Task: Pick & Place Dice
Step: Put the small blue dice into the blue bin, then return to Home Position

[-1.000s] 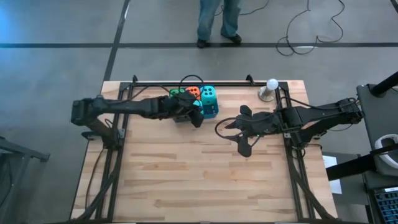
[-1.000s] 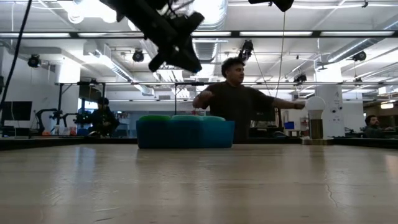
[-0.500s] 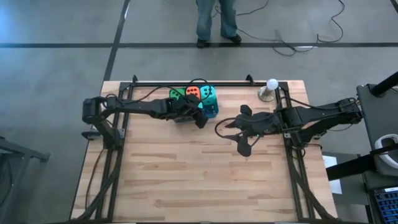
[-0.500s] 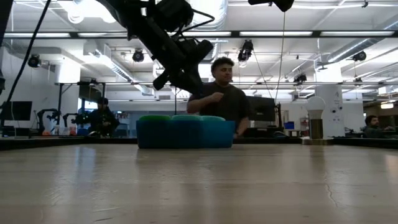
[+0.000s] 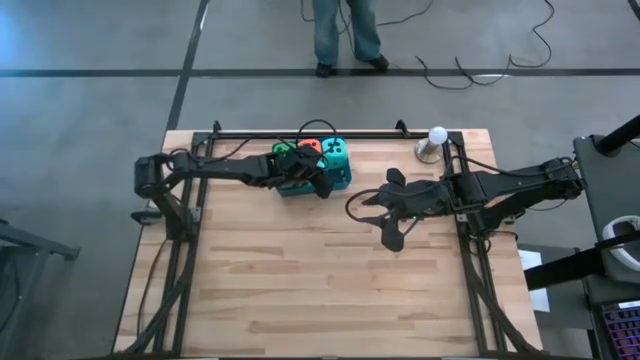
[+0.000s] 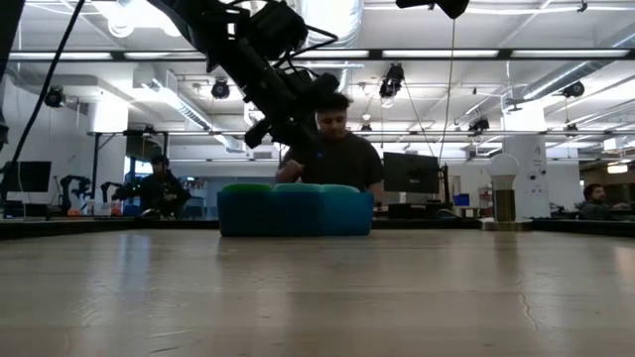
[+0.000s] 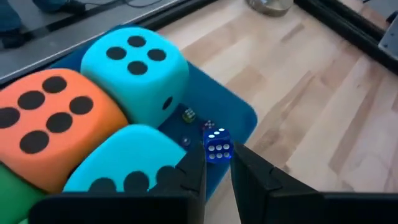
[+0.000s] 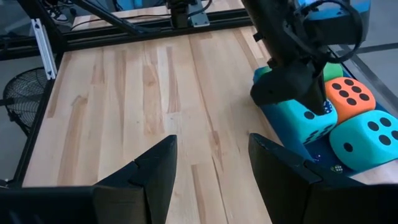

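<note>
Presently: blue tray (image 7: 239,121) at table's twelve o'clock holds orange-red die (image 7: 53,121), two teal dice (image 7: 137,62), green die (image 5: 285,152), plus tiny loose dice (image 7: 188,114) on its floor. Left gripper (image 7: 217,163), above the tray, pinches a small blue die (image 7: 217,144). Right gripper (image 8: 211,158), fingers apart, hovers at three o'clock.

Green dice (image 7: 12,200) are cut off by the frame edge.
</note>
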Robot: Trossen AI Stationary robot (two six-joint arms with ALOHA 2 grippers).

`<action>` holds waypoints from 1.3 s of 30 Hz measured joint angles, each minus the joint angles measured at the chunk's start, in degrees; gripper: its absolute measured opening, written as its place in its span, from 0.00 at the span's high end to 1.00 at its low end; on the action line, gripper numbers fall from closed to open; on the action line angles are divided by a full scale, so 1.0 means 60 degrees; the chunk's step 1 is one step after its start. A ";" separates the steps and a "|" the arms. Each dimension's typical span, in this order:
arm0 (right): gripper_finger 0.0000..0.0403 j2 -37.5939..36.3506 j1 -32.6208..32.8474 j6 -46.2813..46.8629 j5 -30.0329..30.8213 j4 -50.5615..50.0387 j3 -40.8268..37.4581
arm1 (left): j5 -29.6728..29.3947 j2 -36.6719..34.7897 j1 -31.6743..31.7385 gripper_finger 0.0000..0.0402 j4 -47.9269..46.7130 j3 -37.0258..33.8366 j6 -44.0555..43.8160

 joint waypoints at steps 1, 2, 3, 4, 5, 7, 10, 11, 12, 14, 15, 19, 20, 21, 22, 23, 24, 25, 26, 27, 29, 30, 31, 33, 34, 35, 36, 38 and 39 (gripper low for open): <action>0.52 0.0000 0.0000 0.0000 0.0000 -0.0004 0.0000 | 0.0002 0.0011 0.0012 0.86 -0.0020 -0.0010 0.0000; 0.52 0.0000 0.0000 0.0000 0.0000 0.0000 0.0000 | -0.0031 0.0099 0.0024 0.86 0.0094 -0.0009 0.0000; 0.52 0.0000 0.0000 0.0000 0.0000 0.0001 0.0000 | -0.0065 0.0157 0.0054 0.86 0.0310 -0.0004 -0.0001; 0.52 0.0000 0.0000 -0.0001 0.0000 0.0001 -0.0001 | -0.0076 0.0196 0.0094 0.86 0.0412 -0.0006 -0.0004; 0.52 0.0000 0.0000 -0.0004 0.0000 -0.0012 -0.0004 | -0.0080 0.0315 0.0132 0.85 0.0504 -0.0007 -0.0012; 0.52 0.0000 0.0000 -0.0004 0.0000 0.0016 -0.0004 | -0.0069 0.0543 0.0231 0.85 0.0878 0.0110 -0.0033; 0.52 0.0000 0.0000 0.0000 0.0000 0.0089 -0.0007 | -0.0076 0.0927 0.0328 0.84 0.0819 0.0349 -0.0036; 0.52 0.0000 0.0000 -0.0002 0.0000 0.0085 -0.0018 | -0.0065 0.1026 0.0350 0.84 0.0820 0.0418 -0.0036; 0.52 0.0000 0.0000 0.0000 0.0000 0.0075 -0.0022 | -0.0029 0.1119 0.0360 0.84 0.0667 0.0468 -0.0039; 0.52 0.0000 0.0000 0.0000 -0.0003 0.0087 -0.0022 | 0.0007 0.1298 0.0360 0.84 0.0686 0.0648 -0.0039; 0.52 0.0000 0.0000 0.0000 -0.0003 0.0087 -0.0025 | 0.0024 0.1327 0.0360 0.84 0.0665 0.0684 -0.0037; 0.52 0.0000 0.0000 0.0000 -0.0003 0.0118 -0.0040 | 0.0020 0.1356 0.0403 0.83 0.0643 0.0750 -0.0038; 0.52 0.0000 0.0000 0.0004 -0.0003 0.0136 -0.0040 | 0.0022 0.1360 0.0433 0.83 0.0618 0.0747 -0.0040; 0.52 0.0000 0.0000 0.0002 -0.0006 0.0139 -0.0040 | 0.0019 0.1360 0.0459 0.83 0.0621 0.0747 -0.0037; 0.52 0.0000 0.0000 0.0004 -0.0007 0.0135 -0.0040 | 0.0019 0.1360 0.0492 0.82 0.0612 0.0743 -0.0040; 0.52 0.0000 0.0000 0.0004 -0.0004 0.0146 -0.0040 | 0.0026 0.1357 0.0512 0.82 0.0586 0.0743 -0.0043; 0.52 0.0000 0.0000 0.0003 -0.0007 0.0145 -0.0040 | 0.0037 0.1356 0.0527 0.81 0.0551 0.0743 -0.0090; 0.52 0.0000 0.0000 0.0003 -0.0007 0.0142 -0.0047 | 0.0096 0.1356 0.0544 0.79 0.0513 0.0743 -0.0111; 0.52 0.0000 0.0000 0.0004 -0.0007 0.0145 -0.0047 | 0.0176 0.1356 0.0552 0.78 0.0488 0.0739 -0.0117; 0.52 0.0000 0.0000 0.0004 -0.0010 0.0145 -0.0047 | 0.0228 0.1356 0.0559 0.76 0.0483 0.0739 -0.0120; 0.52 0.0000 0.0000 0.0004 -0.0010 0.0149 -0.0047 | 0.0250 0.1356 0.0564 0.73 0.0477 0.0739 -0.0161; 0.52 0.0002 0.0000 0.0004 -0.0010 0.0149 -0.0047 | 0.0252 0.1356 0.0569 0.72 0.0465 0.0739 -0.0253; 0.52 0.0000 0.0000 0.0002 -0.0015 0.0150 -0.0050 | 0.0256 0.1356 0.0587 0.71 0.0423 0.0738 -0.0343; 0.52 0.0000 0.0000 0.0004 -0.0014 0.0160 -0.0051 | 0.0252 0.1356 0.0624 0.68 0.0322 0.0732 -0.0361; 0.52 0.0000 0.0000 0.0004 -0.0017 0.0160 -0.0051 | 0.0252 0.1356 0.0644 0.66 0.0276 0.0732 -0.0364; 0.52 0.0000 0.0000 0.0004 -0.0014 0.0163 -0.0051 | 0.0252 0.1356 0.0662 0.65 0.0241 0.0730 -0.0362; 0.52 0.0000 0.0000 0.0004 -0.0018 0.0163 -0.0051 | 0.0249 0.1356 0.0672 0.64 0.0231 0.0729 -0.0361; 0.52 0.0000 0.0000 0.0004 -0.0018 0.0163 -0.0051 | 0.0252 0.1346 0.0687 0.62 0.0224 0.0729 -0.0327; 0.52 0.0000 0.0000 0.0004 -0.0018 0.0163 -0.0051 | 0.0254 0.1333 0.0688 0.61 0.0215 0.0741 -0.0321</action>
